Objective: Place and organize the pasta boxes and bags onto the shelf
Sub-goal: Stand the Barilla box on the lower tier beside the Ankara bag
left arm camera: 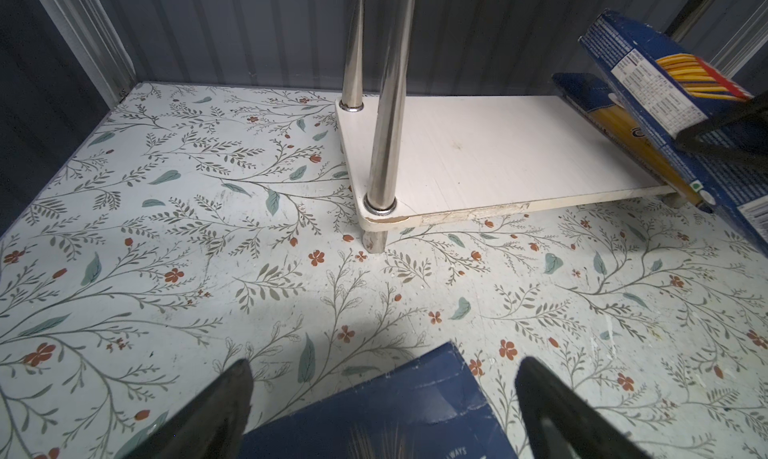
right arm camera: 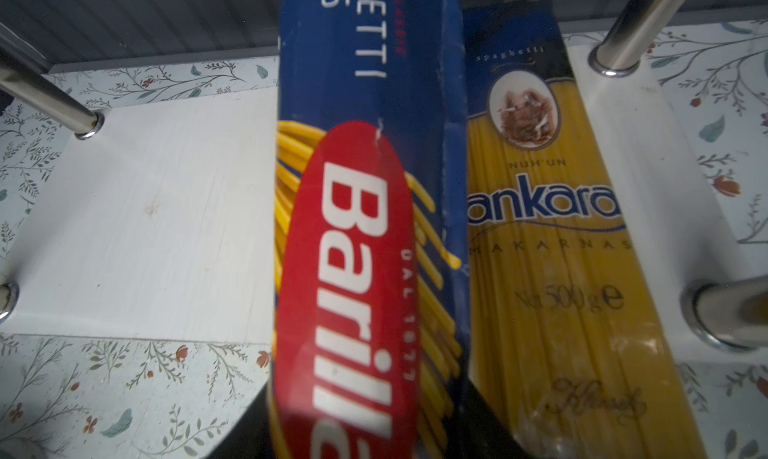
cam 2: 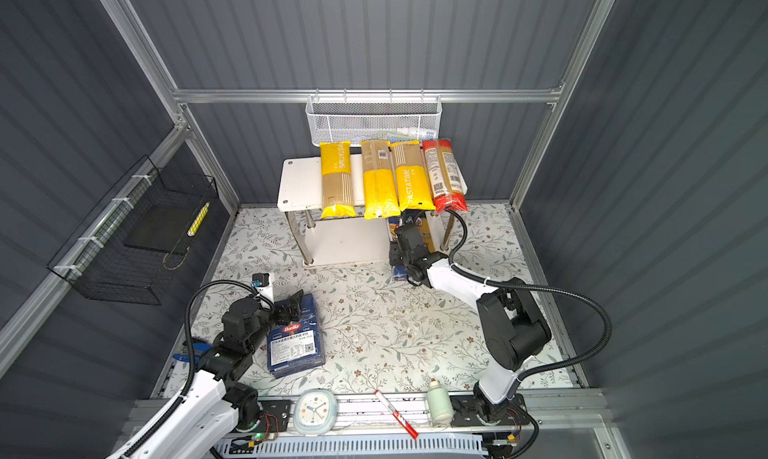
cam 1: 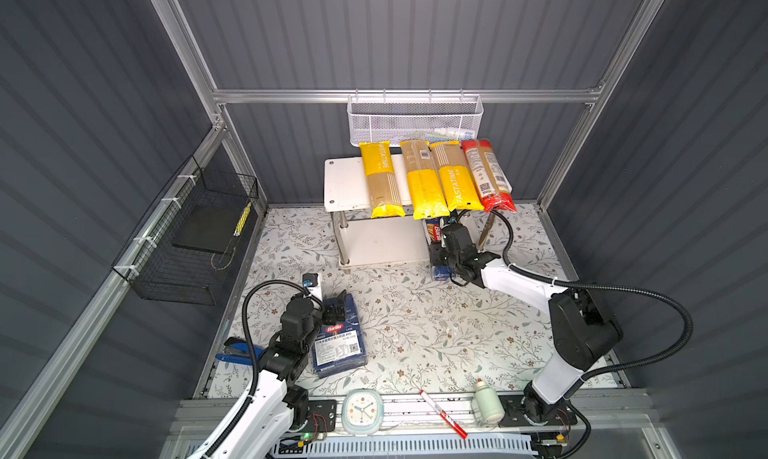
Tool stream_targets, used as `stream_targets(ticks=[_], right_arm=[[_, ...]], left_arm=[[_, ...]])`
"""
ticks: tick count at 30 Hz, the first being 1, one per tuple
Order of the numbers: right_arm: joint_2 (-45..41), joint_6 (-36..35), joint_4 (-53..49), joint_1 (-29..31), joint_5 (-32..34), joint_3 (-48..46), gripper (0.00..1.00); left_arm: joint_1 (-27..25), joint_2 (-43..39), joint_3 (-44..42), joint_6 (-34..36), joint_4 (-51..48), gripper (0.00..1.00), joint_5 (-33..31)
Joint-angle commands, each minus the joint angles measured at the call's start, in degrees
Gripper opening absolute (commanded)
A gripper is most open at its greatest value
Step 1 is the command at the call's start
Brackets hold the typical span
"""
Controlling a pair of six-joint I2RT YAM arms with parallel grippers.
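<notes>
Three yellow Pastatime bags (cam 1: 380,178) (cam 1: 422,182) (cam 1: 453,182) and a red-and-clear bag (cam 1: 486,174) lie side by side on the top board of the white shelf (cam 1: 345,182). On the lower board (right arm camera: 145,211) lies the yellow ankara bag (right arm camera: 552,270). My right gripper (right arm camera: 365,428) (cam 1: 444,238) is shut on the narrow Barilla box (right arm camera: 365,228) (left arm camera: 648,62). That box is tilted, with its far end raised above the board. The wide Barilla box (cam 1: 340,344) (left arm camera: 374,411) lies flat on the floor. My left gripper (left arm camera: 384,373) (cam 1: 338,307) hangs open over its far end.
A white mesh basket (cam 1: 415,120) hangs on the back wall, a black wire basket (cam 1: 191,236) on the left wall. Along the front rail are a clock (cam 1: 361,411), a red marker (cam 1: 442,413) and a pale bottle (cam 1: 488,403). A blue stapler (cam 1: 237,351) lies front left.
</notes>
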Motion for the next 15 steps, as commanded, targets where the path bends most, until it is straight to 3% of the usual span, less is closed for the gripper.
stream_targets(ticks=[1, 15], right_arm=[[-0.2, 0.8, 9.2, -0.8, 0.4, 3.4, 0.51], [5.9, 1.4, 13.3, -2.0, 1.1, 6.5, 0.51]], left_arm=[[0.0, -1.9, -0.4, 0.1, -0.8, 0.99, -1.0], [0.0, -1.5, -0.3, -0.1, -0.7, 0.99, -1.0]])
